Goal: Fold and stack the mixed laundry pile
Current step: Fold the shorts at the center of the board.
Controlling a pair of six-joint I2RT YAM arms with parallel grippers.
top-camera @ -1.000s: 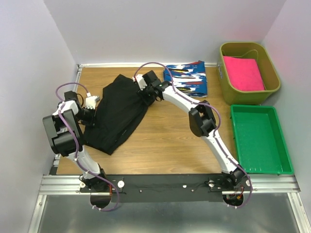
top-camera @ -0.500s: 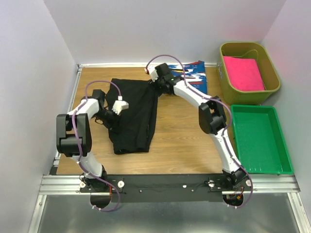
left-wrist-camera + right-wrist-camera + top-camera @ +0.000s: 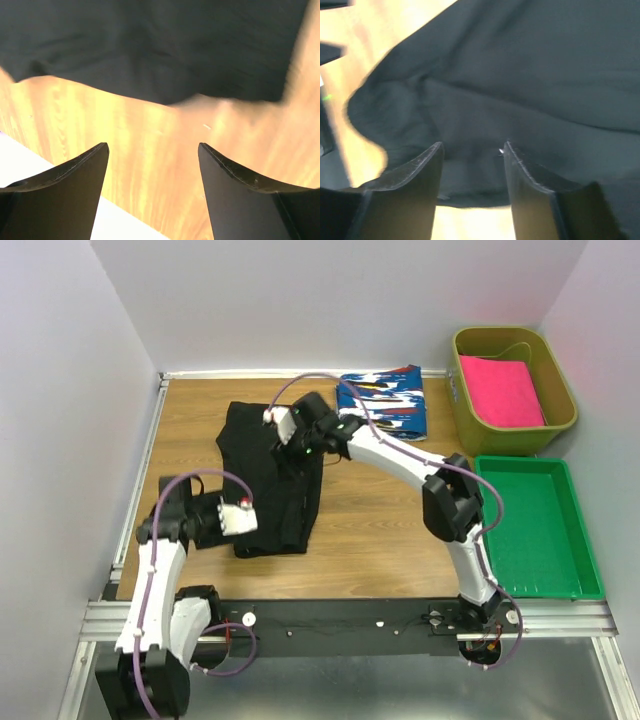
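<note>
Bare table [image 3: 375, 530] lies open between the black garment [image 3: 290, 495] and the green tray [image 3: 530, 530]. The left gripper [image 3: 152, 147] is spread wide and empty, over wood just short of the garment's edge. The right gripper [image 3: 473, 145], jaws parted and empty, hovers over the garment's far half. The blue cloth [image 3: 385, 400] lies at the far table edge.

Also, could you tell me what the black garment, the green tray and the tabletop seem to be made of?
Black garment: soft matte fabric, going by its folds and creases. Green tray: likely moulded plastic, smooth with a stiff rim. Tabletop: wood or wood-look laminate, grain visible.
</note>
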